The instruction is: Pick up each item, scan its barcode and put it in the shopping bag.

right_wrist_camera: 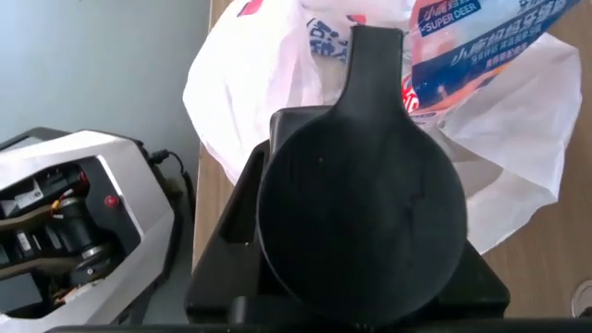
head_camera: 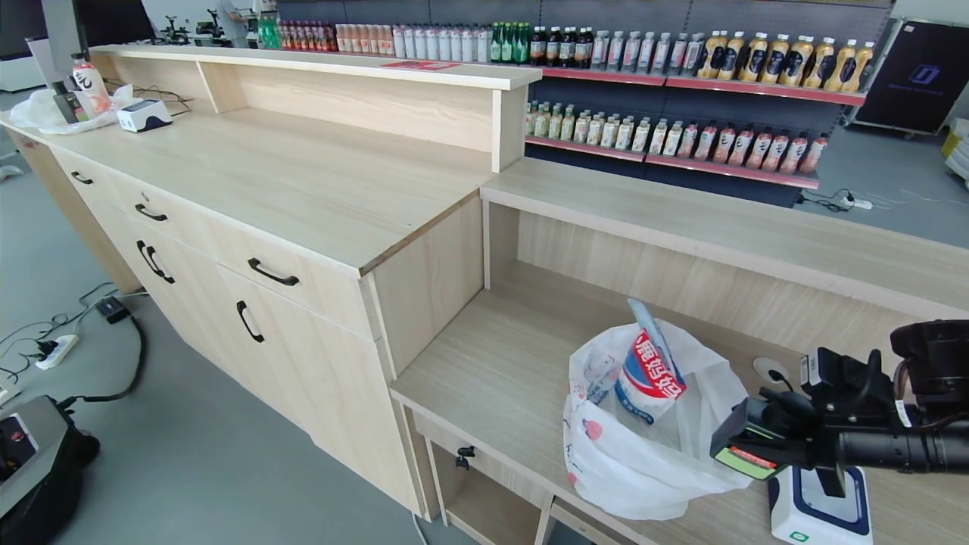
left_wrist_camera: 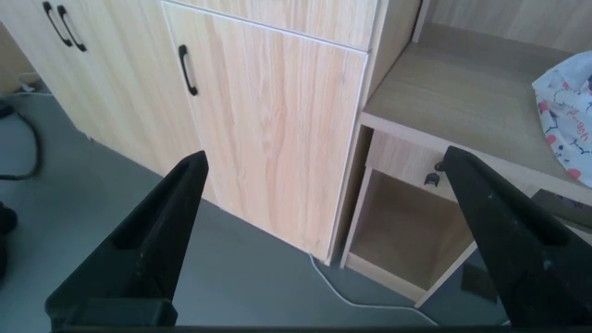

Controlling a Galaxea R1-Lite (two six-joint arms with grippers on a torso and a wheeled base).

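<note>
Left gripper (left_wrist_camera: pixel 324 157) is spread and empty, over the floor by the cabinet (left_wrist_camera: pixel 268 120). Right gripper (head_camera: pixel 768 443) sits just right of the shopping bag (head_camera: pixel 606 454) on the counter (head_camera: pixel 492 363) — it holds a dark round object, which blocks its camera. Risk: it snags the bag's loose rim and drags the bag and packet (head_camera: pixel 647 371) off the near edge.

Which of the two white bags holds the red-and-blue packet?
The near bag on the low desk; the packet sticks out of it. The far bag on the high counter has a bottle by it.
</note>
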